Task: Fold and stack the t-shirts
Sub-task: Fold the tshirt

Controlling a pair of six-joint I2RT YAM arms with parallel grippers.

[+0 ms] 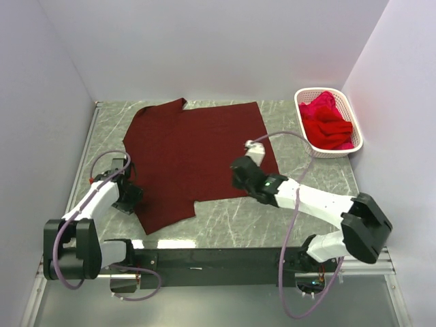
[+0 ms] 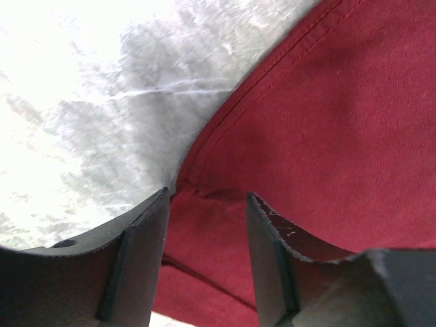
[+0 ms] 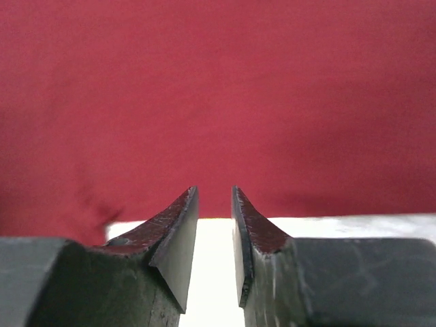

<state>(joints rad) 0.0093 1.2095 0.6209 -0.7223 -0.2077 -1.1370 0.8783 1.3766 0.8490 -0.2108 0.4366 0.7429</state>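
1. The left gripper is released. Its jaws stand apart with nothing pinched, low over the left border of the maroon t-shirt. In the left wrist view they straddle the stitched hem: cloth lies in the gap and off to one side, and bare table shows on the other.
2. The right gripper is also released. Its jaws are parted by a narrow slot that holds nothing, and bright table shows through it. The shirt's straight edge runs just beyond the fingertips. From overhead, this gripper sits at the shirt's near right edge.
3. The maroon t-shirt lies spread flat in the middle of the table, between the two grippers. One lobe reaches toward the near left corner. I see no fold in it, though some shallow wrinkles show beside the left jaws.
4. A white basket stands at the far right, well apart from both grippers. It holds crumpled crimson t-shirts, and how many there are cannot be told.
5. My judgement is that the task is at an early stage. One shirt is laid out ready, but nothing is folded and no stack exists anywhere on the table. Folding this shirt, then taking out, folding and stacking the others, all remains to be done.
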